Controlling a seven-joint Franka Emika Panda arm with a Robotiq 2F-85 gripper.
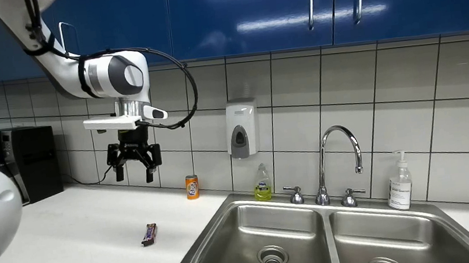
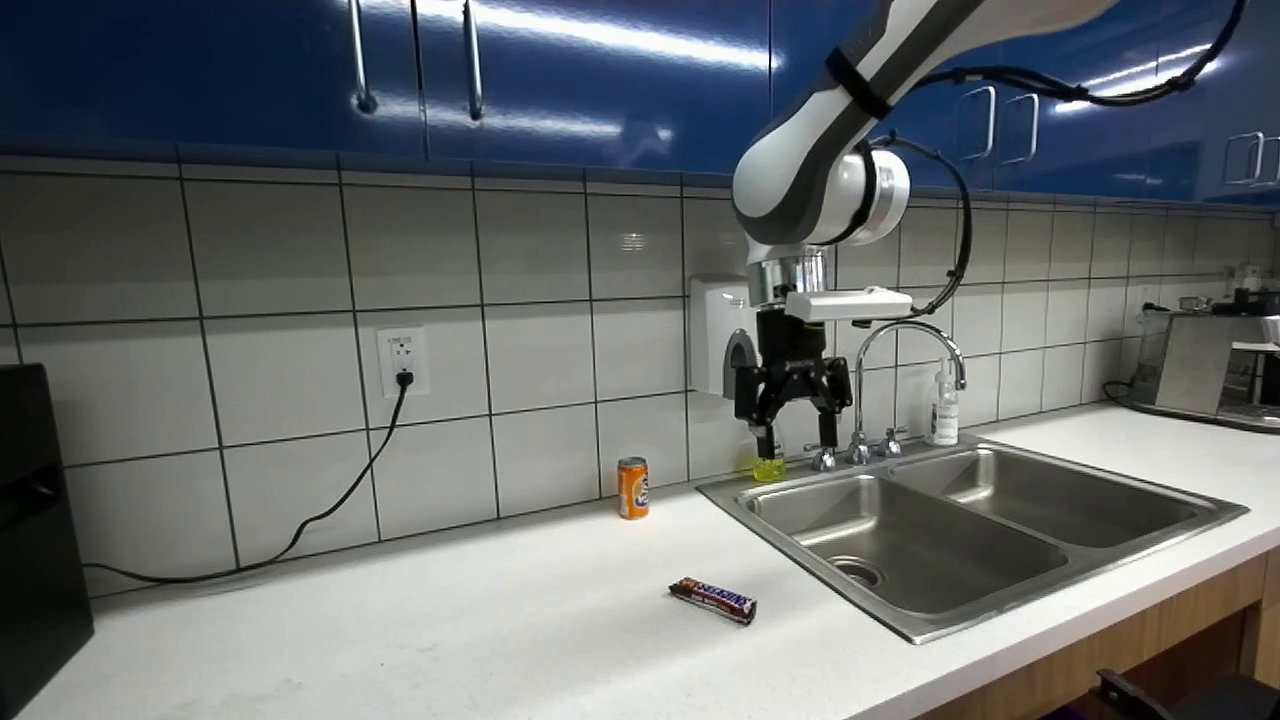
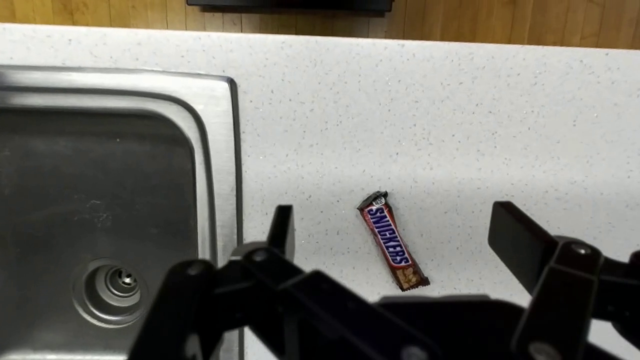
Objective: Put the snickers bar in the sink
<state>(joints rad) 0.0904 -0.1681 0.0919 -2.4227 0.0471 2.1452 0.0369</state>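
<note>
The snickers bar (image 1: 149,234) lies flat on the white counter, left of the sink in both exterior views (image 2: 714,600). In the wrist view the snickers bar (image 3: 393,241) lies slanted, label up, and appears between the fingers. The steel double-basin sink (image 1: 205,240) is set into the counter and also shows in an exterior view (image 2: 815,560). Its near basin rim (image 3: 222,165) and drain show at the left of the wrist view. My gripper (image 1: 135,175) is open and empty, pointing down well above the counter. It also shows in an exterior view (image 2: 797,438) and the wrist view (image 3: 392,230).
An orange can (image 1: 192,187) stands by the tiled wall. A green soap bottle (image 1: 262,185), a chrome faucet (image 1: 322,170) and a pump bottle (image 1: 400,190) stand behind the sink. A wall dispenser (image 1: 241,126) hangs above. A black machine (image 1: 37,162) stands at the left.
</note>
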